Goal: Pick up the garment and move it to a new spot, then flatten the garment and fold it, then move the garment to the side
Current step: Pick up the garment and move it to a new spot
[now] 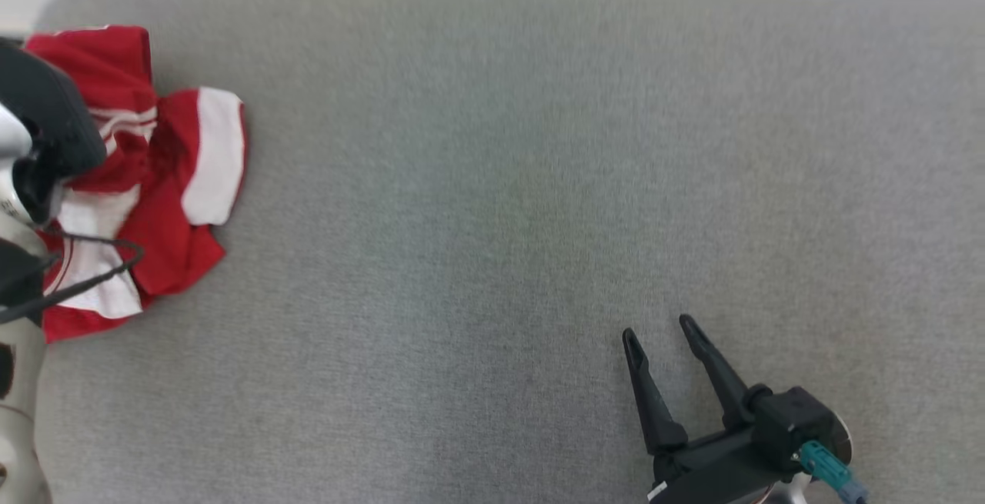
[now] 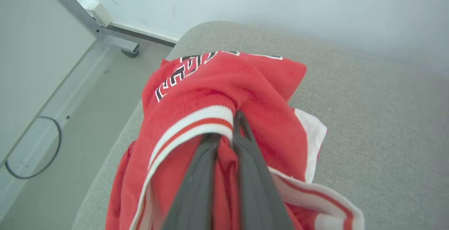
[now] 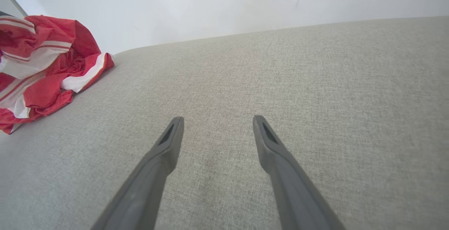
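Note:
The garment (image 1: 165, 204) is a crumpled red piece with white bands and striped trim, lying at the far left of the grey surface (image 1: 500, 181). My left arm covers part of it in the head view. In the left wrist view my left gripper (image 2: 228, 126) is shut on a fold of the garment (image 2: 217, 93) at its striped edge, with red cloth pinched between the fingers (image 2: 252, 173). My right gripper (image 1: 658, 327) stands open at the lower right, well away from the garment (image 3: 42, 65), with nothing between its fingers (image 3: 168, 145).
The grey surface's left edge drops to a pale floor (image 2: 70, 124) with a dark cable loop (image 2: 35, 149) and a metal frame leg (image 2: 115, 37). A pale wall (image 3: 224, 5) runs behind the surface.

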{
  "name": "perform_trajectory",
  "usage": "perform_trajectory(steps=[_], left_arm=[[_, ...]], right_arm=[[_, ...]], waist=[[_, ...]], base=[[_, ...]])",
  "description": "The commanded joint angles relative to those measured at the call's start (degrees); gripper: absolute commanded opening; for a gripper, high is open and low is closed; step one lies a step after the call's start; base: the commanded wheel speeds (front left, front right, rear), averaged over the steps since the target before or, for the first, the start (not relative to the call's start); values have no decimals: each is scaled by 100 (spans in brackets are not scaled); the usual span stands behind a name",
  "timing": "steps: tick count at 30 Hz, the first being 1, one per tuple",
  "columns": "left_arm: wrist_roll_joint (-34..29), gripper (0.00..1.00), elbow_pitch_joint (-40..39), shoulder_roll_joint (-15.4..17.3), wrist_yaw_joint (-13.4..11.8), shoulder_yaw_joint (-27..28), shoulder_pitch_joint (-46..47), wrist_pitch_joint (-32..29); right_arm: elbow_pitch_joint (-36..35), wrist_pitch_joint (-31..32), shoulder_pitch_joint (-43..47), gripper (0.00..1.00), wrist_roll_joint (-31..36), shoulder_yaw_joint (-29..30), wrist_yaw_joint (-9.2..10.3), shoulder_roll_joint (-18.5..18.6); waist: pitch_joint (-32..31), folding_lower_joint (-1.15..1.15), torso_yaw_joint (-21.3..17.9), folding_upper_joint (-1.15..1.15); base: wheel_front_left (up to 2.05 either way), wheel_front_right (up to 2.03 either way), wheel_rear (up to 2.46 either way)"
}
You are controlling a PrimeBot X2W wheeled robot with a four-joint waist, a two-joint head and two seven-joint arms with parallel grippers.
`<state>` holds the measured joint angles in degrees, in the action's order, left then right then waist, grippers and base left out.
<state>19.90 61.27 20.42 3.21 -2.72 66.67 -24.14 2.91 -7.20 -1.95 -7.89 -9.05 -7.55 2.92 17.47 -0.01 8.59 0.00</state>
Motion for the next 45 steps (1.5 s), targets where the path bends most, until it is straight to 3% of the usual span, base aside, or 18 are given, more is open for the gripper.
perform_trajectory(steps=[1,8,11,19,27,34,41,45], left_arm=[[-37,0,-113,6,60,-36,112,32],[-132,0,-487,-218,273,-376,245,11],[108,0,-860,-507,399,-528,313,30],[913,0,-1797,-1069,441,-1017,37,87],[1703,0,-2932,-1379,417,-1822,-715,224],[1362,0,-3197,-1386,243,-2281,-1646,501],[1215,0,-3124,-1526,102,-2654,-2604,954],[1106,0,-2784,-1635,97,-2888,-2993,1535]], right_arm=[[120,-91,14,100,-101,-26,12,-7],[636,-358,227,100,-377,-55,12,-6],[729,-423,315,100,-362,70,12,-5],[688,-360,405,100,-180,405,12,-4],[441,-204,472,100,-43,735,12,-6],[302,-108,447,100,-84,721,12,-5],[181,-36,489,100,-29,802,12,-7],[146,3,381,100,-45,739,12,-6]], waist=[[-739,1,91,0],[-1737,1,-74,0],[-2066,1,-335,0],[-2396,1,-954,0],[-2348,1,-1621,0],[-2123,1,-2121,0],[-1927,1,-2143,0],[-1867,1,-2066,0]], base=[[0,0,0],[0,0,0],[0,0,0],[0,0,0],[0,0,0],[0,0,0],[0,0,0],[0,0,0]])
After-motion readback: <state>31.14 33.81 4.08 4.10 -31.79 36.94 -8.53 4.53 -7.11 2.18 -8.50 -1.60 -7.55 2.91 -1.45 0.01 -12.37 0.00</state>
